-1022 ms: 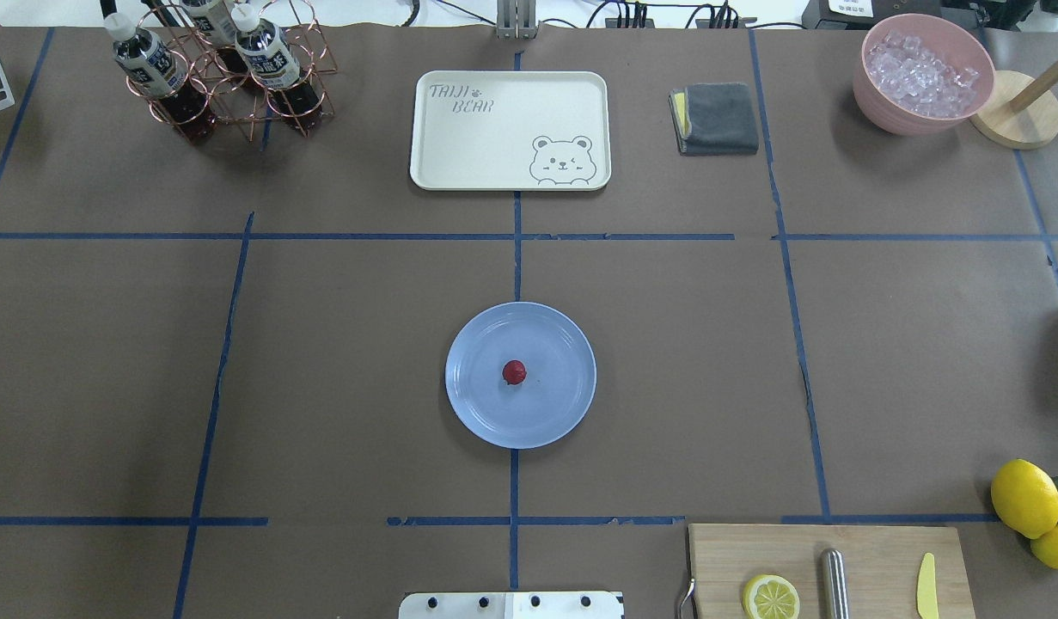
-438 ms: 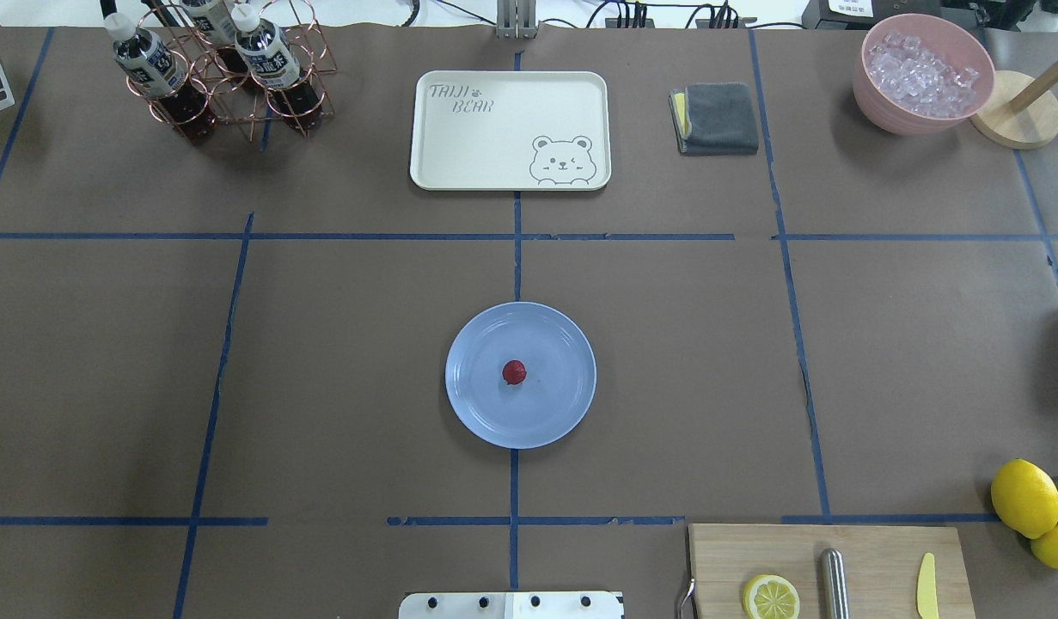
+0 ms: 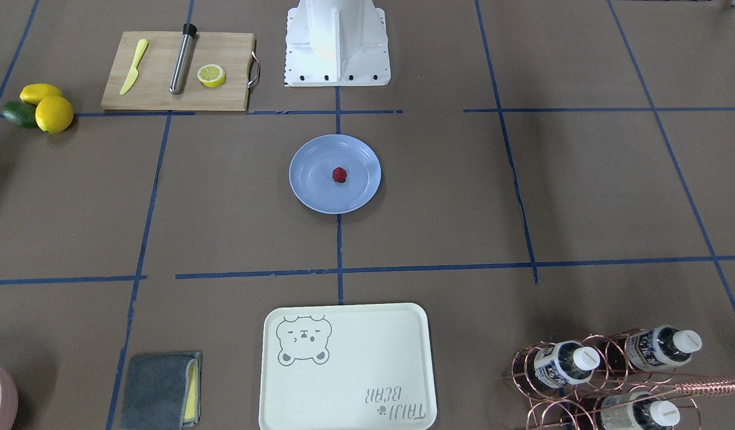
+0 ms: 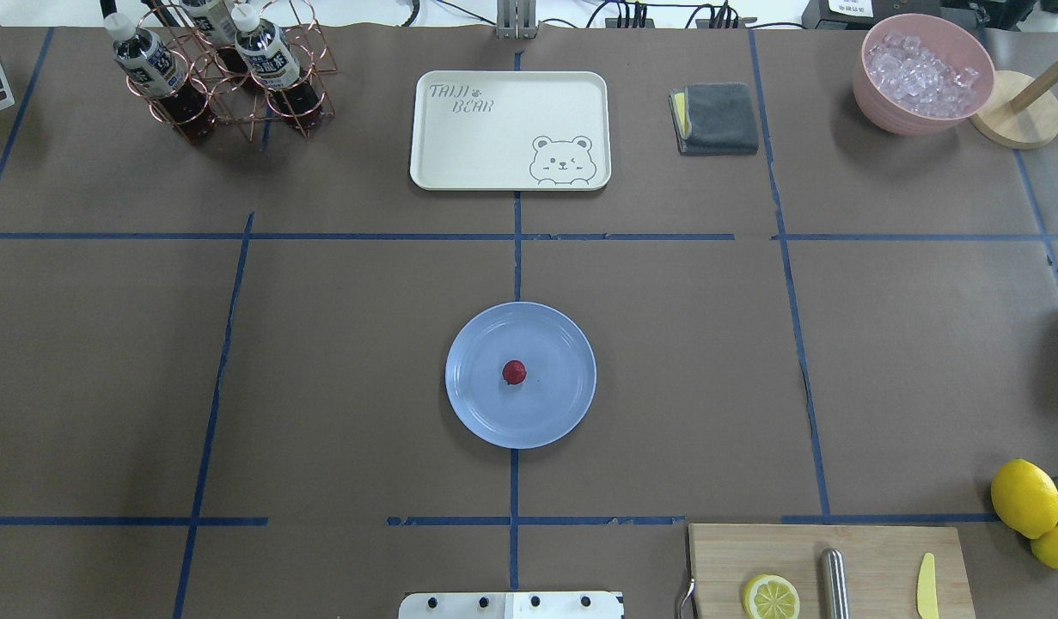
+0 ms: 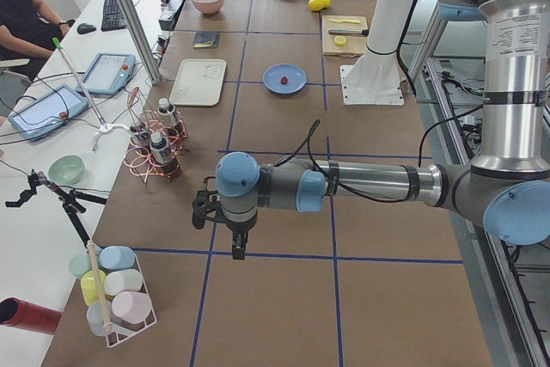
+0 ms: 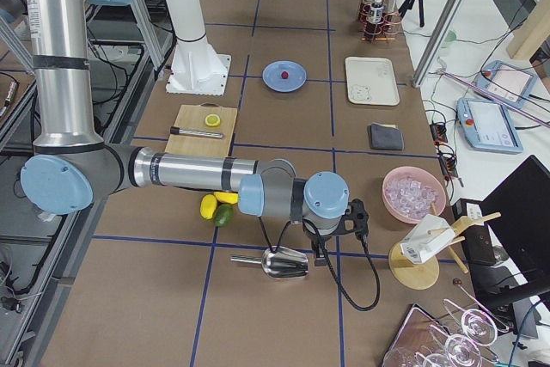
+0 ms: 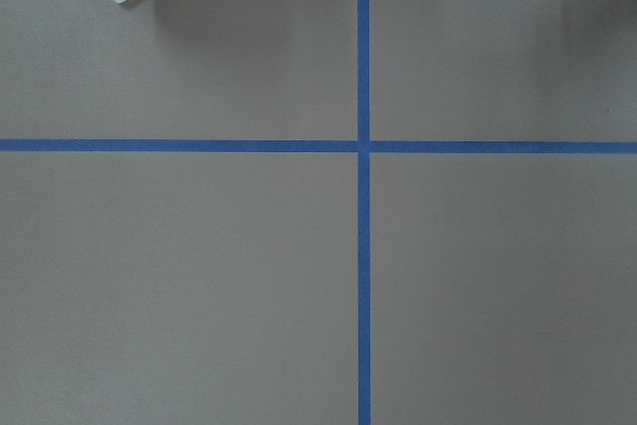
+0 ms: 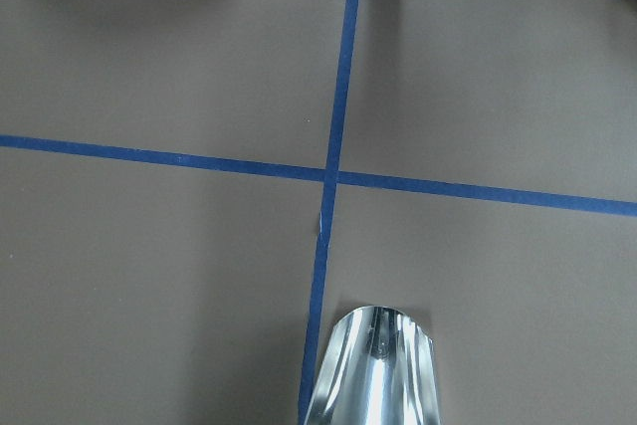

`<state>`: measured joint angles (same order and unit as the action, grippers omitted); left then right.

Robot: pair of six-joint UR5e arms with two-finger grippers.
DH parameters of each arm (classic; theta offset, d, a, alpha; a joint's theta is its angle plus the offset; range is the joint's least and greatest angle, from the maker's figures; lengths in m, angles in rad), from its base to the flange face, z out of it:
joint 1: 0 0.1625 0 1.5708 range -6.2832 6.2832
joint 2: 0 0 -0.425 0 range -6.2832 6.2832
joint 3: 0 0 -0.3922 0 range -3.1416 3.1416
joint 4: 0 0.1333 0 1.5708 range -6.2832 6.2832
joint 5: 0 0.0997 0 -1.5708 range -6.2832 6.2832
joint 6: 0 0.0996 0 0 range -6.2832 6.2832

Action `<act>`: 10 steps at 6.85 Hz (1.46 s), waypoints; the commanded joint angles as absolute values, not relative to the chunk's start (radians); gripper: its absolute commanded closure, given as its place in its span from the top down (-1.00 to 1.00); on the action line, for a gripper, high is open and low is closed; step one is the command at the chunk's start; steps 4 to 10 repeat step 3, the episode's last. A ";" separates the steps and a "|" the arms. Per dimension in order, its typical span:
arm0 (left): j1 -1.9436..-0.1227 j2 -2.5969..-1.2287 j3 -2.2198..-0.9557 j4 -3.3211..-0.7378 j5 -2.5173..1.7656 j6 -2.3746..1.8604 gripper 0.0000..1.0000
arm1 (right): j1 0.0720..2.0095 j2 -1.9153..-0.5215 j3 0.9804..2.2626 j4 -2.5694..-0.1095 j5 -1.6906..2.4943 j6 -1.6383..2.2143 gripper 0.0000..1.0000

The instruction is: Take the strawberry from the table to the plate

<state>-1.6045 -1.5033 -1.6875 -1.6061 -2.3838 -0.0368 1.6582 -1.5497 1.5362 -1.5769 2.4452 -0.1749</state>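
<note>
The broad brown paper-covered worktop (image 4: 322, 361) is crossed by a grid of blue tape lines (image 4: 365, 235). The round, shallow light-blue plastic plate (image 4: 554, 417) is plain, and the tiny roundish strawberry (image 4: 514, 372) is dark red. The cream rectangular tray (image 4: 494, 137) has a grey bear drawing and lettering. The folded cloth (image 4: 722, 116) is dark grey with a yellow edge.

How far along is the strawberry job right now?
Done: the strawberry lies near the middle of the plate, no longer on the table. In hand: nothing; the left gripper and right gripper hang over opposite ends of the table, well away from the plate. Left: apparently nothing.
</note>
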 commanded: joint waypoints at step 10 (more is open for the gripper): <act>-1.605 -1.503 -1.687 -1.606 -2.387 -0.037 1.00 | 1.658 -1.548 1.537 -1.577 2.445 -0.175 1.00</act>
